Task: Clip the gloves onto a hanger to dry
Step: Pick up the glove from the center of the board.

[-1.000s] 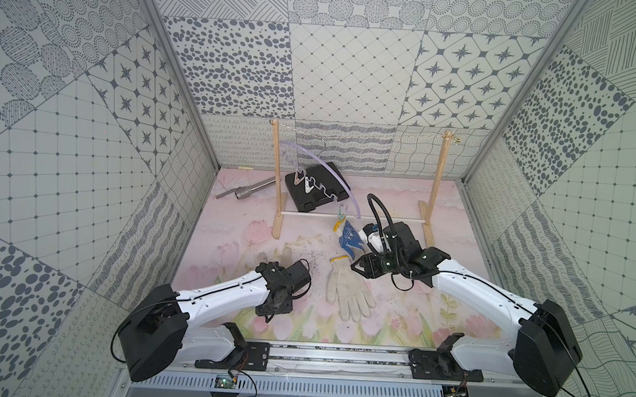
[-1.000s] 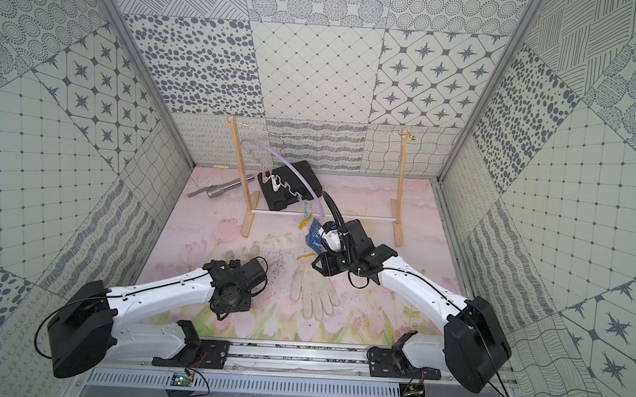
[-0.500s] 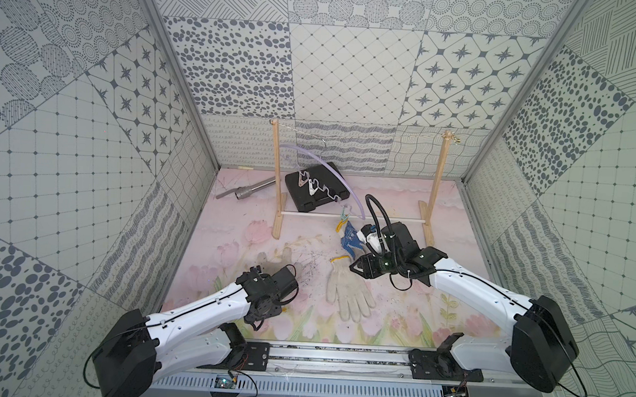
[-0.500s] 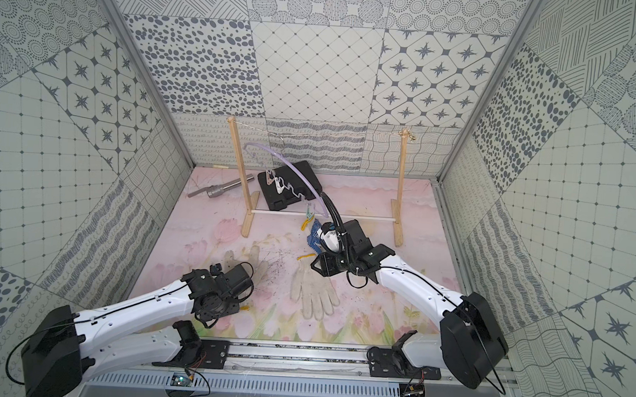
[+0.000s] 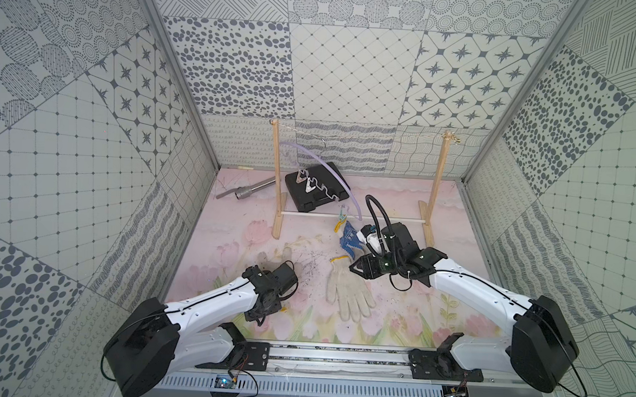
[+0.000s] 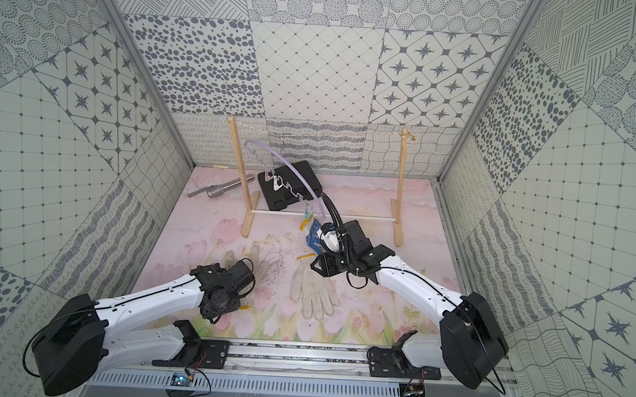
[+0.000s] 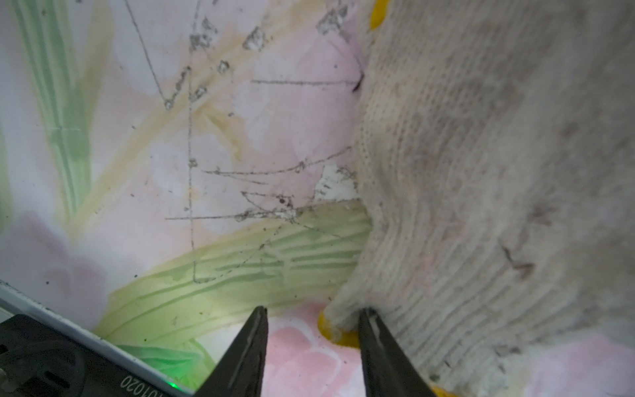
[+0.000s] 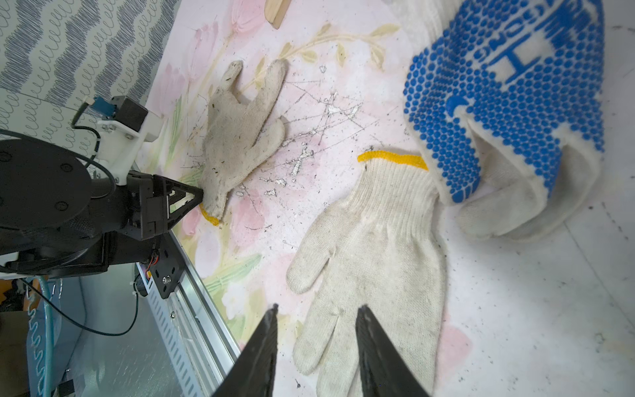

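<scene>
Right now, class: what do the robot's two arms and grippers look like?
The left arm and right arm have white shells, black joint housings and thin black cables. The left gripper and right gripper are black with tapered, pointed fingers. A ribbed black hose loops above the right wrist.

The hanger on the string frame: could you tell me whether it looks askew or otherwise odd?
Yes. The hanger hangs steeply tilted from the string, one end high by a wooden post, the other sagging low where the blue-dotted glove appears clipped. Its weight seems to pull it lopsided.
</scene>
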Controlling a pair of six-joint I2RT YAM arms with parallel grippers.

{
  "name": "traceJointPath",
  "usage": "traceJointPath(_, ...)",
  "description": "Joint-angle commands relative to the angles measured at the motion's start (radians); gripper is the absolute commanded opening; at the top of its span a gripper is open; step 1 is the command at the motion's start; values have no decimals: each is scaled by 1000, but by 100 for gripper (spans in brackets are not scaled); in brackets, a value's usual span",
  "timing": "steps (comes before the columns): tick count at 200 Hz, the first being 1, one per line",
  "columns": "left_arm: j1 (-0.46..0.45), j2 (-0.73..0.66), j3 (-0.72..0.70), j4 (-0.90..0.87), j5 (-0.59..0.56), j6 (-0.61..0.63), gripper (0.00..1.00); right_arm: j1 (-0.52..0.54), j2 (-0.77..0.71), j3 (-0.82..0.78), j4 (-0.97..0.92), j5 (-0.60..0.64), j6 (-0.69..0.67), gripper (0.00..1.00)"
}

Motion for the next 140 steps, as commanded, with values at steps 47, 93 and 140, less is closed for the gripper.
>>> traceJointPath(47, 13, -82, -96, 171, 29, 19, 31, 5, 6, 5, 34, -11, 7, 39)
traceJointPath(93, 13, 17, -143, 303, 74, 11, 22, 6, -5, 9, 31, -23, 20, 37)
traceJointPath(140, -1, -21, -99, 265, 83, 65, 0, 29, -29, 6, 23, -11, -24, 36)
